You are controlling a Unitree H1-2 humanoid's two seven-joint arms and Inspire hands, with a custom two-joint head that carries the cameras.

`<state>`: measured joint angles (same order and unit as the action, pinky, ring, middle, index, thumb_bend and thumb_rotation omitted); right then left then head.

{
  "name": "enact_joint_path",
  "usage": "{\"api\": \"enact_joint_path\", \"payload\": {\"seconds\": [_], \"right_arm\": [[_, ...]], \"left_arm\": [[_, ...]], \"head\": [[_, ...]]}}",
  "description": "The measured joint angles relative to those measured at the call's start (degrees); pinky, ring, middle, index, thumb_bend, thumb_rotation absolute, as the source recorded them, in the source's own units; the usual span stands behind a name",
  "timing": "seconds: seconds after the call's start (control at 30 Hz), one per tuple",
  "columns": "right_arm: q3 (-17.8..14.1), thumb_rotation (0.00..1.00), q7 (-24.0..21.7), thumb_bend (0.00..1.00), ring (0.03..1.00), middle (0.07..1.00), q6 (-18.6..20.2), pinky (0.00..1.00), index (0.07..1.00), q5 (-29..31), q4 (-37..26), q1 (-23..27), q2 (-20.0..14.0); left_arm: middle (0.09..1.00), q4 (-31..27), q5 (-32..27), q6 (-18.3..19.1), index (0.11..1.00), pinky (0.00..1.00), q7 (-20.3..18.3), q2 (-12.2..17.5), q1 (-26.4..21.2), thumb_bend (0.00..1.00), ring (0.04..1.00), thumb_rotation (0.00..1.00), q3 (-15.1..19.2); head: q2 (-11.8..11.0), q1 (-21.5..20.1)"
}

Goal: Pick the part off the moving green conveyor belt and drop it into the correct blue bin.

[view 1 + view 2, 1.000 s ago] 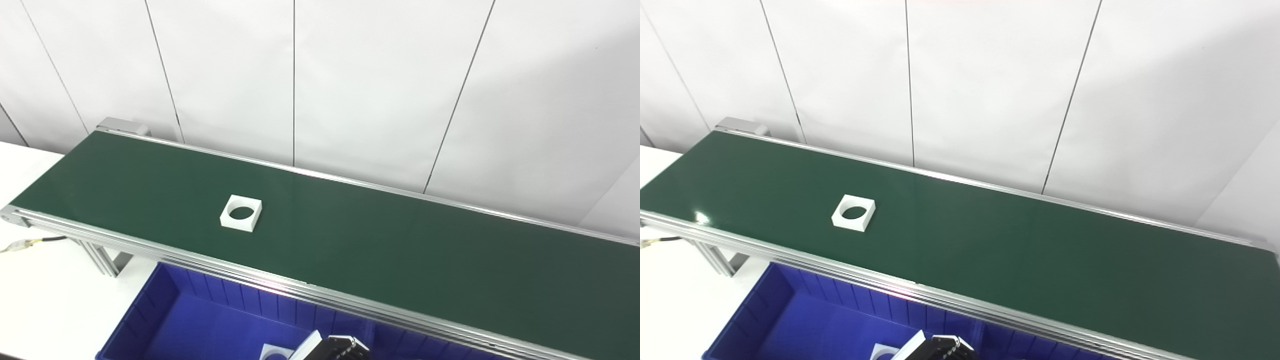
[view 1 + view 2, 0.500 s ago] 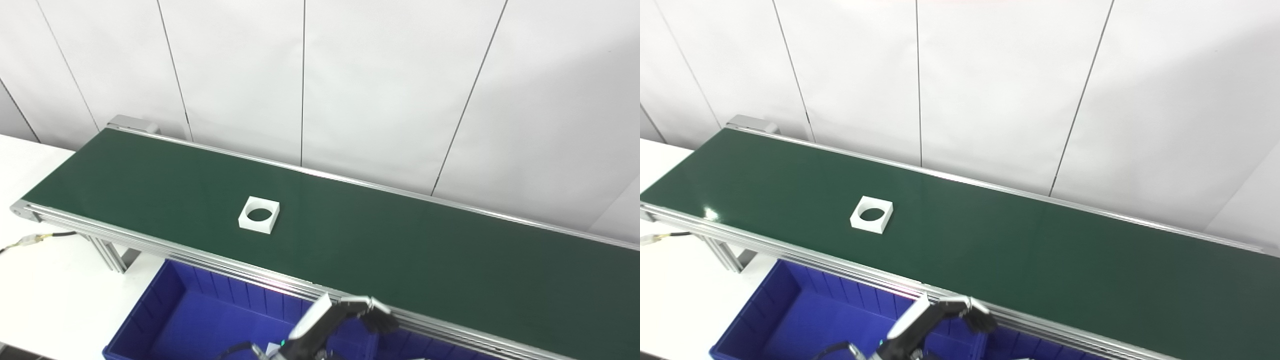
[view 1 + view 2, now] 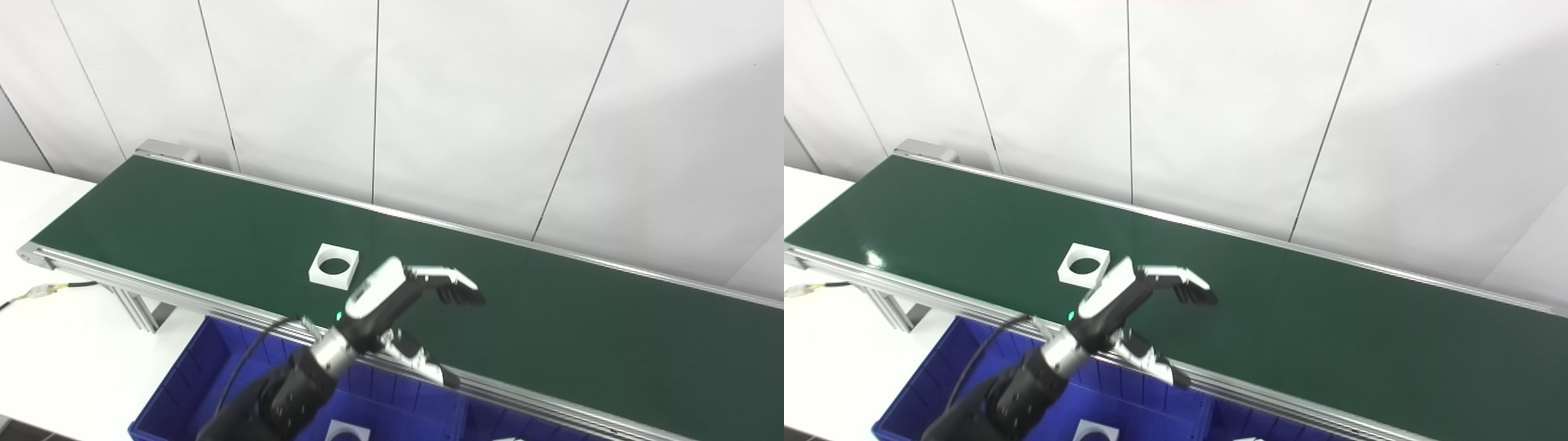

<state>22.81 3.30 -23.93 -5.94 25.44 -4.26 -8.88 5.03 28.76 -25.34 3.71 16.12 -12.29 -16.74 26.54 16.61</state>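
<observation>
A flat white square part with a round hole (image 3: 334,266) lies on the green conveyor belt (image 3: 551,318), left of the middle. My left hand (image 3: 395,297) hovers over the belt's near edge, just right of the part and not touching it. It is open: its fingers (image 3: 453,288) curl forward over the belt and the thumb (image 3: 422,364) hangs low over the aluminium rail. Nothing is in the hand. Below the rail sits a blue bin (image 3: 202,380) with a similar white part (image 3: 346,432) on its floor. My right hand is out of sight.
A second blue compartment (image 3: 484,416) adjoins the bin on the right, mostly cut off. The belt's aluminium frame (image 3: 153,288) runs between bins and belt. A cable with a connector (image 3: 37,293) lies on the white table (image 3: 61,343) at the left. White wall panels stand behind.
My left hand has risen from low over the bin to above the belt's near edge. The part has travelled right along the belt. The camera has shifted slightly.
</observation>
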Motion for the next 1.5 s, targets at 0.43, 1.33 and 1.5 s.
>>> {"api": "enact_joint_path", "payload": {"seconds": [0.43, 1.33, 1.5], "right_arm": [[1.04, 0.04, 1.71, 0.88, 0.535, 0.571, 0.00, 0.47, 0.544, -0.77, -0.02, -0.04, 0.00], [3.29, 0.02, 4.79, 0.89, 0.533, 0.569, 0.00, 0.46, 0.539, -1.15, -0.15, -0.61, 0.44], [3.60, 0.02, 5.40, 0.90, 0.534, 0.569, 0.00, 0.46, 0.538, -1.16, -0.16, -0.61, 0.52]], "left_arm": [[0.651, 16.74, 19.15, 3.83, 0.651, 0.54, 0.75, 3.76, -10.97, 1.00, 0.591, 0.04, -1.57], [0.951, 32.17, 21.11, 14.34, 0.868, 0.89, -0.23, 1.18, -19.74, 1.00, 0.928, 0.18, -8.77], [0.960, 32.16, 21.11, 15.24, 0.867, 0.90, -0.71, 1.18, -20.18, 1.00, 0.945, 0.22, -10.35]], "head": [[0.18, -1.05], [0.26, -3.60], [0.53, -3.69]]}}
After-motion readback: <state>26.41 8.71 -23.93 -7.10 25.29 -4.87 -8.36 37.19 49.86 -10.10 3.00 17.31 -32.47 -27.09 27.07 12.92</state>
